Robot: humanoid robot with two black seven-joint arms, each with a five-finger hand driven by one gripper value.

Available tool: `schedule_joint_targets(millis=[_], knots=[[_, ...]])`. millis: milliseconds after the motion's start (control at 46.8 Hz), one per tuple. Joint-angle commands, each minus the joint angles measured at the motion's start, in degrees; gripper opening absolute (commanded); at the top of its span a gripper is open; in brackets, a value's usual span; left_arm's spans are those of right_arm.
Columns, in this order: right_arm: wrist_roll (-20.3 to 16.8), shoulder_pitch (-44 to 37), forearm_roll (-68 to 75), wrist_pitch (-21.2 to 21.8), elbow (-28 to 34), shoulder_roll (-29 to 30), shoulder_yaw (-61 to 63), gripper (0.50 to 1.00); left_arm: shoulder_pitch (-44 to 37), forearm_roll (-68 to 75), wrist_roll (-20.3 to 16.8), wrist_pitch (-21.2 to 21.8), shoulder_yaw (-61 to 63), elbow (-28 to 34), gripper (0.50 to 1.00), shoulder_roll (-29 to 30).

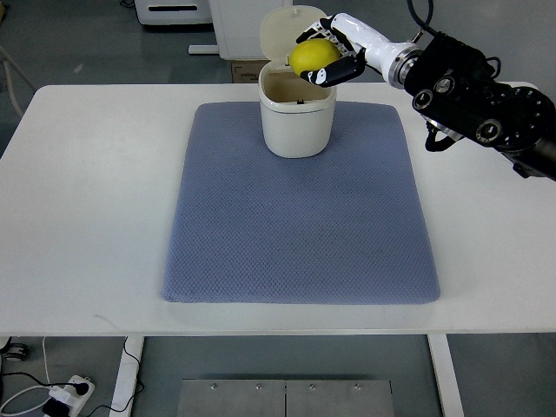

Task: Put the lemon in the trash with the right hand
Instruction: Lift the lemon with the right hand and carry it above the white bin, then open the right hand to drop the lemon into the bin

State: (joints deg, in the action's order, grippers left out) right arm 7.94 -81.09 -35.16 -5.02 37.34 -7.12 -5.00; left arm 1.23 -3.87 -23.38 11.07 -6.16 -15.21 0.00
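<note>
A yellow lemon [314, 56] is held in my right hand [334, 54], whose white and black fingers curl around it. The hand hangs just above the right rim of a cream trash bin [296, 122], which stands at the far middle of the mat with its lid [287, 31] tipped open behind it. The bin's opening shows a light cream inside with a small dark part. My right arm [473, 95] reaches in from the right edge. The left arm is out of view.
A blue-grey mat [300, 226] covers the middle of the white table [78, 217]. Behind the table are white cabinets and a cardboard box. Cables and a power strip lie on the floor at the lower left.
</note>
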Motion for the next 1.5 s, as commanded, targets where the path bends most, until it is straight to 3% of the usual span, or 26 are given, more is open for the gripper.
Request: schedule_joint_targets(millis=[0, 299, 513, 1112, 1198, 1476], knots=[[-0.56, -0.29, 0.00, -0.51, -1.21, 1.75, -0.36, 0.500, 0.00, 0.00, 0.00, 0.00, 0.00, 0.00, 1.000, 0.00], [-2.58, -0.38, -0.09, -2.71, -5.34, 7.12, -1.41, 0.500, 0.00, 0.00, 0.00, 0.00, 0.00, 0.00, 1.000, 0.00], [-2.49, 0.41, 0.00, -3.50, -8.51, 7.12, -1.94, 0.500, 0.00, 0.00, 0.00, 0.00, 0.00, 0.00, 1.000, 0.00], [-2.49, 1.55, 3.34, -4.56, -8.16, 7.12, -1.41, 0.500, 0.00, 0.00, 0.00, 0.00, 0.00, 0.00, 1.000, 0.00], [-2.32, 1.99, 3.69, -4.56, -8.07, 7.12, -1.41, 0.568, 0.00, 0.00, 0.00, 0.00, 0.00, 0.00, 1.000, 0.00], [-2.14, 2.61, 3.78, -4.47, -7.98, 7.12, -1.33, 0.857, 0.00, 0.00, 0.00, 0.00, 0.00, 0.00, 1.000, 0.00]])
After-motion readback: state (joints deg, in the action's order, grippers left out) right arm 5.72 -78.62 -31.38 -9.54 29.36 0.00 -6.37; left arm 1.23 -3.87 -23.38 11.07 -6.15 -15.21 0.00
